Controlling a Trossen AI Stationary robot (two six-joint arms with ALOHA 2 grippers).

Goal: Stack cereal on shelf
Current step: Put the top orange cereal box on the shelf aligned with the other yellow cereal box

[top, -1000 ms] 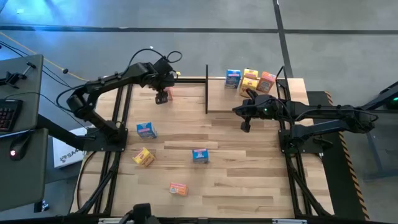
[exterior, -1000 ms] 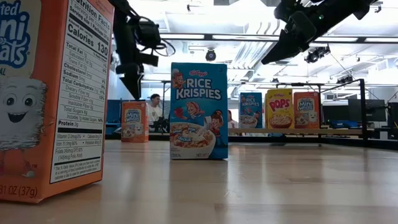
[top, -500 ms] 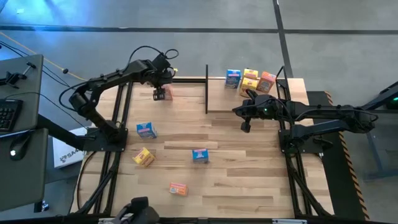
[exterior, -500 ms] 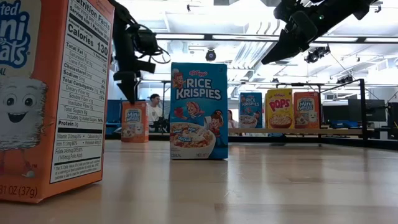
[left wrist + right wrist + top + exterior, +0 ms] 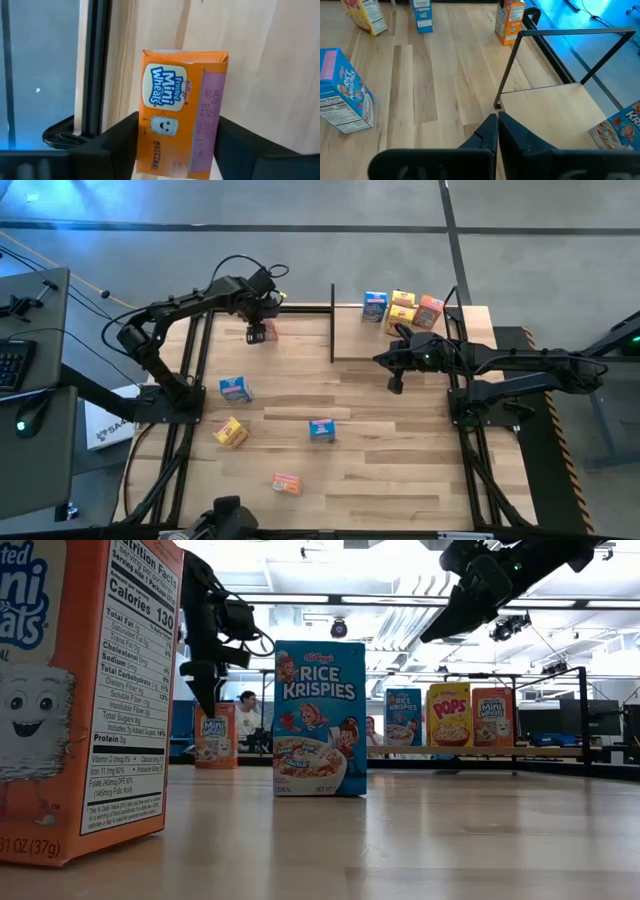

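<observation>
The left gripper (image 5: 258, 333) is at the far left part of the table (image 5: 400, 470), just at an orange cereal box (image 5: 181, 115) that stands upright there. Its two dark fingers (image 5: 117, 140) are on both sides of the box – one at each broad side – but I cannot tell if they already press it or are a little apart from it.

The right gripper (image 5: 394, 385) hangs above the table near the shelf (image 5: 400, 340), and its fingers are closed together with nothing between them.

On the shelf stand four boxes – one blue (image 5: 403, 718), two yellow (image 5: 449, 716) and one orange (image 5: 492, 717). Four other boxes are spread on the near half of the table: a blue one (image 5: 235, 388), a yellow one (image 5: 231, 432), another blue (image 5: 321, 429) and an orange one (image 5: 287, 483).
</observation>
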